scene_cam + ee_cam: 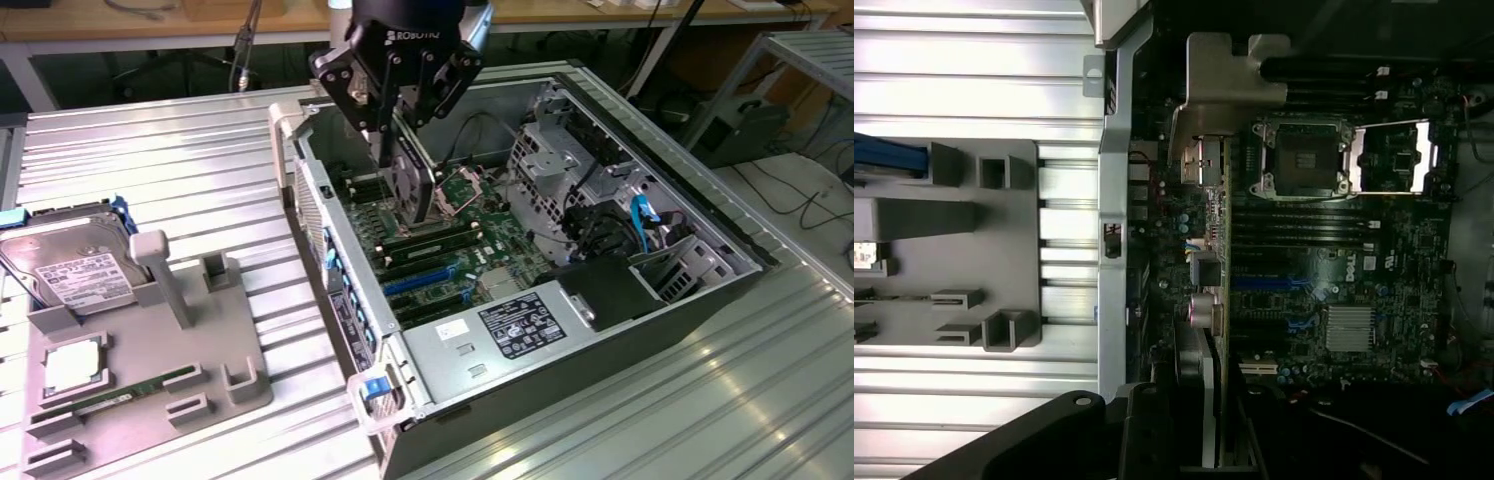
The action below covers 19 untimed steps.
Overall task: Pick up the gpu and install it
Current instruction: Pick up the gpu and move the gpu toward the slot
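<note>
The gpu (416, 188) hangs on edge inside the open computer case (454, 395), a dark flat card held just above the motherboard (461, 262) near the CPU socket. My gripper (398, 125) is above it, shut on the card's upper edge. In the wrist view the gpu (1216, 300) shows edge-on, with its silver end bracket (1219, 90) close to the case's rear wall. My gripper (1204, 415) has a finger on either side of the card. The blue expansion slots (420, 282) lie a little nearer the camera than the card.
On the exterior view's left, a grey holder (160, 330) carries a silver hard drive (74, 268), a green memory stick (114, 397) and a processor (70, 365). Drive cages and cables (601, 215) fill the case's right side. The table (174, 160) is ribbed metal.
</note>
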Each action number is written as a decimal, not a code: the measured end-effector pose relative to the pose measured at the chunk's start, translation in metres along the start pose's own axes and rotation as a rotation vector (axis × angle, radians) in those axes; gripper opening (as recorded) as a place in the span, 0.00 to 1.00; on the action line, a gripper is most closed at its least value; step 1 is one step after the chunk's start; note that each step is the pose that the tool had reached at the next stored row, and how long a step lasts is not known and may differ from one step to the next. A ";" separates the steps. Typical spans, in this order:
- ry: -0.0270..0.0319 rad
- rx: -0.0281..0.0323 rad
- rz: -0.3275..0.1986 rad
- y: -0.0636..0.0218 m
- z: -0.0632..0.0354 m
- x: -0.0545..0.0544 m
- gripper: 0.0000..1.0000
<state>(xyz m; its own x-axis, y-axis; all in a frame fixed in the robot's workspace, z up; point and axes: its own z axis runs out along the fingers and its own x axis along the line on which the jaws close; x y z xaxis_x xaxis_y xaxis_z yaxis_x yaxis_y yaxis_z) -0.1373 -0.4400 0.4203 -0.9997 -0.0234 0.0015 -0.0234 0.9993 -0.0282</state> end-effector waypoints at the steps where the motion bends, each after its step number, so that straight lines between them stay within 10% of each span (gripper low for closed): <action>1: 0.0000 0.0000 0.000 0.0000 0.0001 -0.001 0.28; 19: -0.0004 0.0000 0.000 -0.0005 0.0011 -0.021 0.28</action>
<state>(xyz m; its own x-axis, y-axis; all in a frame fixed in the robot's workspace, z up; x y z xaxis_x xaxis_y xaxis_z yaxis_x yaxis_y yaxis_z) -0.1163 -0.4400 0.4192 -0.9997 -0.0234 0.0011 -0.0234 0.9993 -0.0282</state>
